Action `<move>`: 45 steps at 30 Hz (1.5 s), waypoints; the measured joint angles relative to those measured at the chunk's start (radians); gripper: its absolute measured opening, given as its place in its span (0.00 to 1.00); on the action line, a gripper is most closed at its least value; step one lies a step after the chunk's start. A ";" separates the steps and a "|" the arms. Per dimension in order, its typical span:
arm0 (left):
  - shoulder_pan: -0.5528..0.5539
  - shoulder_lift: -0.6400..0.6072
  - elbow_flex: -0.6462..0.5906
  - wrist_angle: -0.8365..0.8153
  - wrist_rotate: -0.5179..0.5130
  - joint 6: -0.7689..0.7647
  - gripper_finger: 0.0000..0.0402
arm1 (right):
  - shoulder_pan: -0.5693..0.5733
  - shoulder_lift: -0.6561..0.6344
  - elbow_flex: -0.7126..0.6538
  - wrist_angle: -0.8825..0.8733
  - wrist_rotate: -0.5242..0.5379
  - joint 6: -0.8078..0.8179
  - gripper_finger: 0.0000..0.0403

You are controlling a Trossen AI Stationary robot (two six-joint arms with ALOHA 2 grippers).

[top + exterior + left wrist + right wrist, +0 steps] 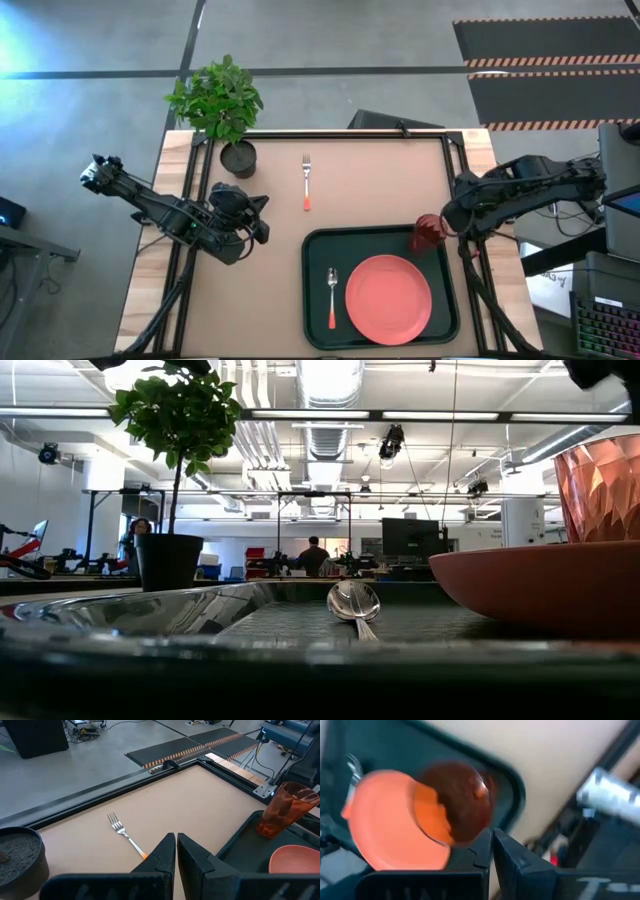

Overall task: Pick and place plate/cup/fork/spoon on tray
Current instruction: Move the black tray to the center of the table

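The dark green tray (318, 250) lies at the table's near middle. On it the coral plate (388, 298) lies flat, with the spoon (332, 292) to its left. The fork (306, 181) lies on the bare table beyond the tray, tines toward the far edge. The red-brown cup (427, 235) stands upright at the tray's far right corner, and my right gripper (448, 222) is shut near it. My left gripper (252, 214) is shut and empty, above the table left of the tray; its closed fingers show in the left wrist view (176, 845). My right gripper holds nothing; its two fingers are closed, clear of the cup. It comes slanting down from the right. The cup (280, 810) stands upright in the tray's corner.
A potted plant (238, 157) stands at the table's far left, close beyond my left gripper. A black frame runs along the table's edges (340, 133). Bare tabletop lies around the fork. People stand in the room far behind the table (314, 555).
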 joint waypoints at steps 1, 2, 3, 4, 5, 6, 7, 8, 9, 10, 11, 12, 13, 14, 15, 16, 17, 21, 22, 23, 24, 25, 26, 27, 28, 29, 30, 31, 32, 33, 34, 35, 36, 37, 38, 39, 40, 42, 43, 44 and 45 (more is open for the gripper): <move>0.000 0.000 0.000 0.000 0.000 0.000 0.00 | 0.000 -0.018 -0.035 0.000 -0.028 0.012 0.02; 0.000 0.000 0.000 0.000 0.000 0.000 0.00 | 0.000 -0.037 -0.073 0.000 -0.057 0.026 0.02; 0.000 0.000 0.000 0.000 0.000 0.000 0.00 | 0.000 -0.054 -0.111 -0.001 -0.083 0.036 0.02; 0.000 0.000 0.000 0.000 0.000 0.000 0.00 | 0.000 -0.070 -0.145 -0.001 -0.105 0.049 0.02; 0.000 0.000 0.000 0.000 0.000 0.000 0.00 | 0.000 -0.088 -0.180 -0.001 -0.130 0.064 0.02; 0.000 0.000 0.000 0.001 0.000 0.000 0.00 | 0.000 -0.101 -0.210 -0.002 -0.153 0.081 0.02; 0.000 0.000 0.000 0.001 0.000 0.000 0.00 | 0.000 -0.110 -0.236 -0.001 -0.173 0.090 0.02; 0.000 0.000 0.000 0.001 0.000 0.000 0.00 | 0.000 -0.118 -0.262 -0.001 -0.191 0.097 0.02; 0.000 0.000 0.000 0.001 0.000 0.000 0.00 | 0.000 -0.125 -0.283 -0.002 -0.203 0.106 0.02; 0.000 0.000 0.000 0.001 0.000 0.000 0.00 | 0.000 -0.129 -0.304 -0.001 -0.214 0.112 0.02; 0.000 0.000 0.000 0.001 0.000 0.000 0.00 | 0.000 -0.132 -0.321 -0.005 -0.220 0.115 0.02; 0.000 0.000 0.000 0.001 0.000 0.000 0.00 | 0.000 -0.133 -0.336 -0.008 -0.225 0.117 0.02; 0.000 0.000 0.000 0.000 0.000 0.000 0.00 | 0.000 -0.131 -0.351 -0.004 -0.231 0.120 0.02; 0.000 0.000 0.000 0.000 0.000 0.000 0.00 | 0.000 -0.127 -0.362 0.002 -0.234 0.123 0.02; 0.000 0.000 -0.001 0.000 0.000 0.000 0.00 | 0.000 -0.126 -0.364 0.006 -0.233 0.130 0.02; 0.000 0.000 -0.001 0.000 0.000 0.000 0.00 | 0.000 -0.122 -0.363 0.006 -0.228 0.136 0.02; 0.000 0.000 -0.001 0.000 0.000 0.000 0.00 | 0.000 -0.117 -0.362 0.005 -0.227 0.136 0.02; 0.006 0.000 -0.002 -0.001 0.000 0.001 0.00 | 0.000 -0.115 -0.362 0.018 -0.214 0.100 0.02; 0.011 0.000 -0.004 -0.001 0.000 0.001 0.00 | 0.000 -0.120 -0.362 0.038 -0.209 0.094 0.02; 0.018 0.000 -0.006 -0.003 0.000 0.001 0.00 | 0.000 -0.128 -0.358 0.049 -0.200 0.093 0.02; 0.028 0.000 -0.009 -0.004 0.000 0.001 0.00 | 0.000 -0.132 -0.346 0.044 -0.179 0.093 0.02; 0.040 0.000 -0.013 -0.009 0.004 0.001 0.00 | 0.000 -0.135 -0.330 0.042 -0.148 0.092 0.02; 0.057 0.000 -0.017 -0.018 0.019 0.001 0.00 | 0.000 -0.139 -0.307 0.041 -0.111 0.092 0.02; 0.074 0.002 -0.021 -0.025 0.043 0.001 0.00 | 0.000 -0.144 -0.278 0.040 -0.066 0.090 0.02; 0.095 0.003 -0.026 -0.026 0.073 0.001 0.00 | 0.000 -0.147 -0.245 0.040 -0.020 0.086 0.02; 0.115 0.004 -0.035 -0.024 0.106 0.001 0.00 | 0.000 -0.148 -0.207 0.040 0.029 0.083 0.02; 0.134 0.008 -0.047 -0.017 0.140 0.001 0.00 | 0.000 -0.148 -0.165 0.042 0.078 0.076 0.02; 0.153 0.014 -0.063 0.001 0.170 0.004 0.00 | 0.000 -0.147 -0.121 0.043 0.126 0.067 0.02; 0.175 0.020 -0.084 0.032 0.202 0.011 0.00 | 0.000 -0.146 -0.078 0.044 0.173 0.056 0.02; 0.194 0.028 -0.107 0.076 0.236 0.029 0.00 | 0.000 -0.143 -0.037 0.046 0.217 0.036 0.02; 0.213 0.040 -0.133 0.137 0.276 0.053 0.00 | 0.000 -0.139 0.001 0.051 0.258 0.009 0.02; 0.234 0.053 -0.161 0.211 0.314 0.080 0.00 | 0.000 -0.138 0.036 0.057 0.295 -0.020 0.02; 0.253 0.072 -0.193 0.301 0.355 0.110 0.00 | 0.000 -0.136 0.068 0.066 0.327 -0.050 0.02; 0.269 0.096 -0.226 0.402 0.397 0.140 0.00 | 0.000 -0.133 0.098 0.076 0.357 -0.078 0.02; 0.287 0.123 -0.258 0.507 0.439 0.170 0.00 | 0.000 -0.132 0.120 0.089 0.383 -0.104 0.02; 0.301 0.155 -0.288 0.611 0.477 0.194 0.00 | 0.000 -0.132 0.140 0.096 0.399 -0.127 0.02; 0.314 0.192 -0.313 0.713 0.517 0.210 0.00 | 0.000 -0.132 0.159 0.101 0.415 -0.144 0.02; 0.335 0.267 -0.336 0.844 0.586 0.213 0.00 | 0.000 -0.131 0.188 0.102 0.431 -0.174 0.02; 0.341 0.305 -0.338 0.872 0.610 0.210 0.00 | 0.000 -0.131 0.198 0.103 0.438 -0.184 0.02; 0.343 0.341 -0.337 0.888 0.630 0.209 0.00 | 0.000 -0.131 0.205 0.103 0.443 -0.193 0.02; 0.345 0.373 -0.332 0.889 0.649 0.209 0.00 | 0.000 -0.130 0.211 0.103 0.445 -0.202 0.02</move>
